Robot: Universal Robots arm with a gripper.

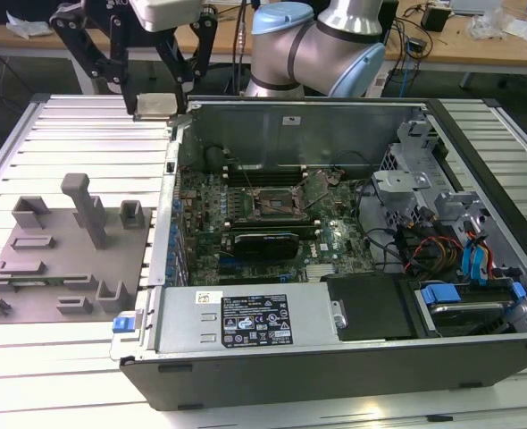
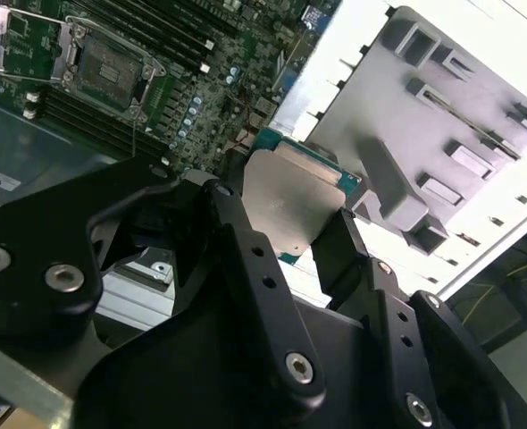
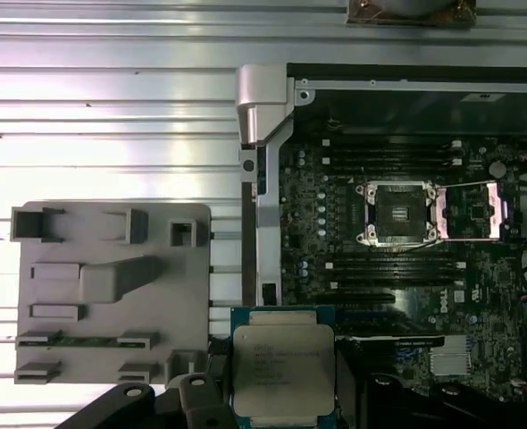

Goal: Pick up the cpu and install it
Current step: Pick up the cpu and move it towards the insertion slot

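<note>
my gripper [image 2: 286,214] has its jaws clamped on the cpu [image 3: 283,371], metal top facing the first wrist view, held up off the table. below it sits the grey tray [image 3: 192,268], with a thin green strip [image 3: 76,339] in one slot. beyond that, the open case [image 1: 335,357] holds the motherboard [image 3: 335,268], its socket [image 3: 397,212] open.

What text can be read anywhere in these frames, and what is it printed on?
cpu, held in the gripper: engraved lines on its lid, too small to read.
power supply label: dense print, too small to read.
white sticker on the case wall: blurred.
motherboard: "DELL" in white; other white markings, too small to read.
Nothing else can be quoted.
</note>
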